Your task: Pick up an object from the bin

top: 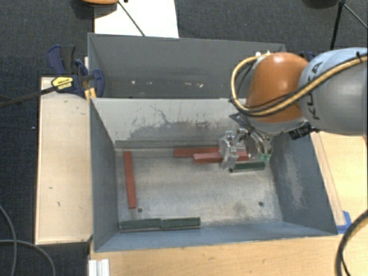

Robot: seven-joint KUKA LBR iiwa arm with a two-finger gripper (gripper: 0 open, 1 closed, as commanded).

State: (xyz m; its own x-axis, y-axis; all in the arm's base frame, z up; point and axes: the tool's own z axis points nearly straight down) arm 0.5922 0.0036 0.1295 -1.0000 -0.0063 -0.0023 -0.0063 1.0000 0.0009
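My gripper (pixel 231 154) hangs low at the back right of the bin floor, under the orange wrist cover. Its metal fingers (pixel 228 145) stand over the right end of a red-brown bar (pixel 204 157) that lies along the back wall. A second red-brown bar (pixel 185 152) lies just behind and left of that one. A dark green bar (pixel 251 166) lies directly right of the fingertips, partly under the gripper body. Whether any bar sits between the fingers is hidden by the gripper itself.
A long red-brown bar (pixel 130 179) lies along the left wall. Two dark green bars (pixel 160 224) lie end to end along the front wall. The arm and its orange cover overhang the bin's back right corner.
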